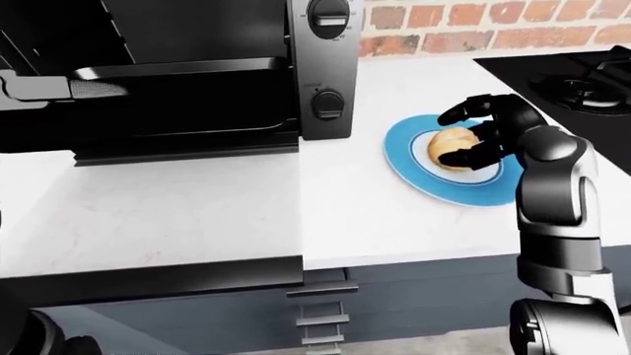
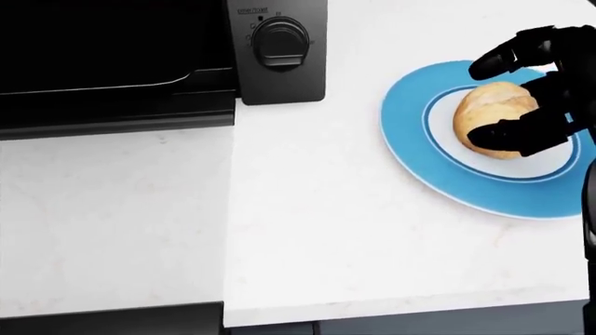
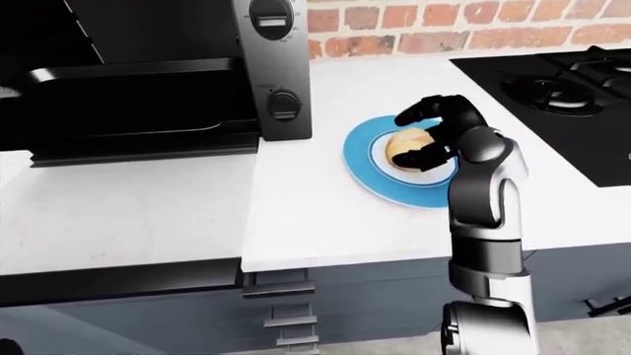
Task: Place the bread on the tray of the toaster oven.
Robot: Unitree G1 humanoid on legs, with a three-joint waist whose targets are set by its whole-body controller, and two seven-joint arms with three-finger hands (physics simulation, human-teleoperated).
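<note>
One bread roll (image 2: 492, 112) lay on one blue plate (image 2: 438, 171). One toaster oven (image 1: 197, 81) stood on the one white counter (image 2: 316, 230), and two black dials showed on its panel in the eye views (the upper dial (image 1: 328, 12) cut by the top edge, the lower dial (image 1: 328, 103) whole). One tray (image 3: 138, 78) sat inside it. One robot hand (image 2: 531, 91) was in view, and one black stovetop (image 3: 552, 89) with two burners at least partly visible.

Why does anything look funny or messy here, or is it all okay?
Nothing stands out. The bread sits whole on the blue plate with the right hand curled around it. The toaster oven stands open, and nothing is spilled on the counter.
</note>
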